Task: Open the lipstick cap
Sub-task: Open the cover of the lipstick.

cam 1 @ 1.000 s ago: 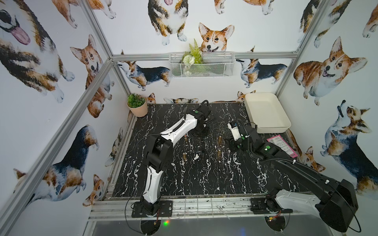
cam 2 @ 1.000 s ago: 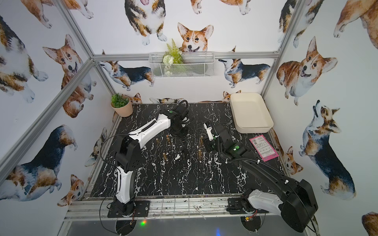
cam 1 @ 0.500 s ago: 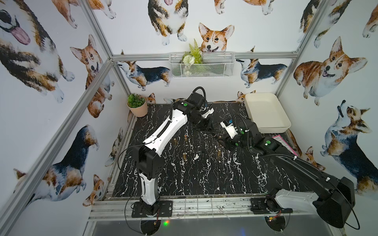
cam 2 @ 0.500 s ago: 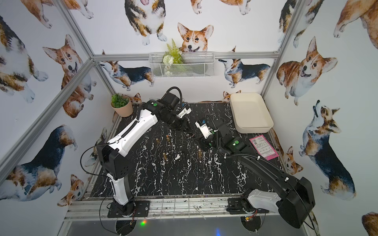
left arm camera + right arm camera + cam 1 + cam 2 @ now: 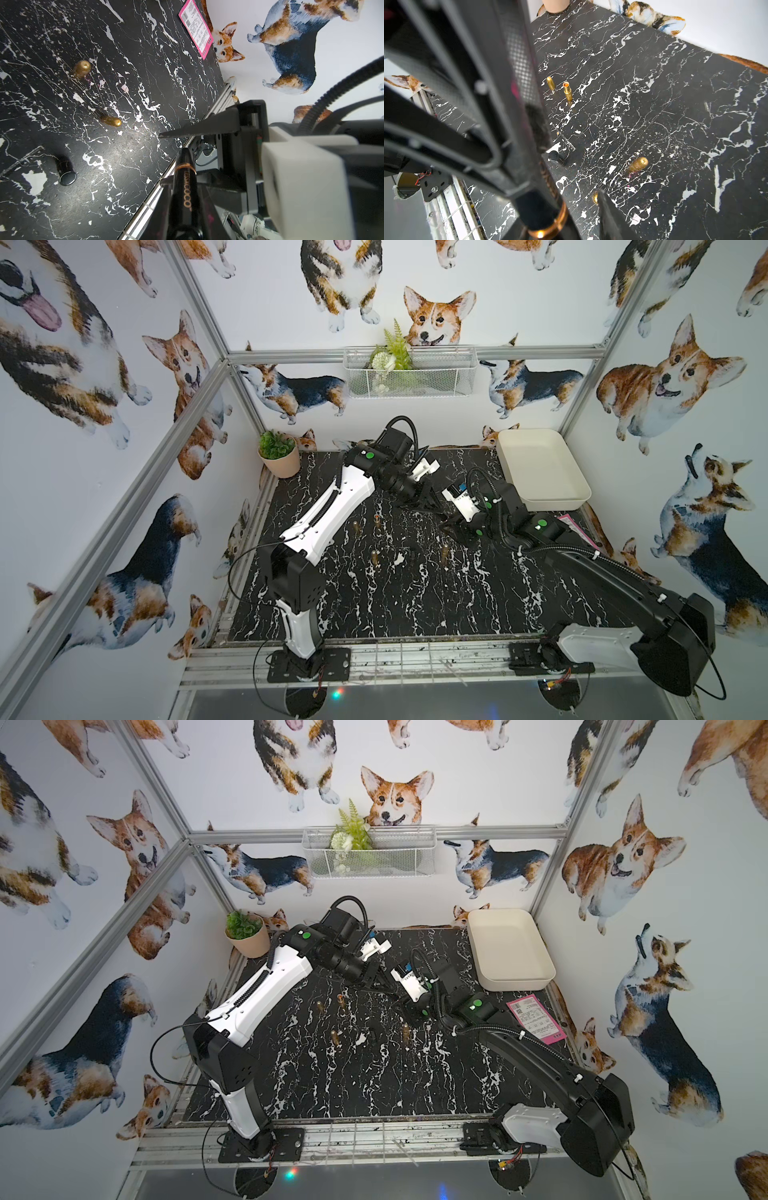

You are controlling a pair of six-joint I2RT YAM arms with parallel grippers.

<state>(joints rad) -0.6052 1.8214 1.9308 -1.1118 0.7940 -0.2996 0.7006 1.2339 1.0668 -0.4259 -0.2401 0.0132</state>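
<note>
Black lipstick (image 5: pixel 184 193) w/ a copper ring is hanging above the counter (image 5: pixel 415 605), just off centre toward 1 o'clock (12 = back wall, as in both top views). L jaws are pinching its lettered body. R jaws are coming at it from the 3 o'clock side and standing spread around the short cap (image 5: pixel 185 158). In the L wrist view one R finger (image 5: pixel 207 124) is sitting clearly apart from the cap. The other is lying right by the ring; can't tell if it's touching. Cap is sitting on the tube, not off yet.

Four gold tubes (image 5: pixel 356 526) are standing apart on the counter: three on the 9–10 o'clock side of centre, one at 6 o'clock of the R jaws. Short black tube (image 5: pixel 66 172) is sitting near centre. White tray (image 5: pixel 552 504) is filling the 2 o'clock corner, pink card (image 5: pixel 536 1019) is lying at the 3 o'clock edge, and plant pot (image 5: pixel 280 464) is standing in the 10 o'clock corner.
</note>
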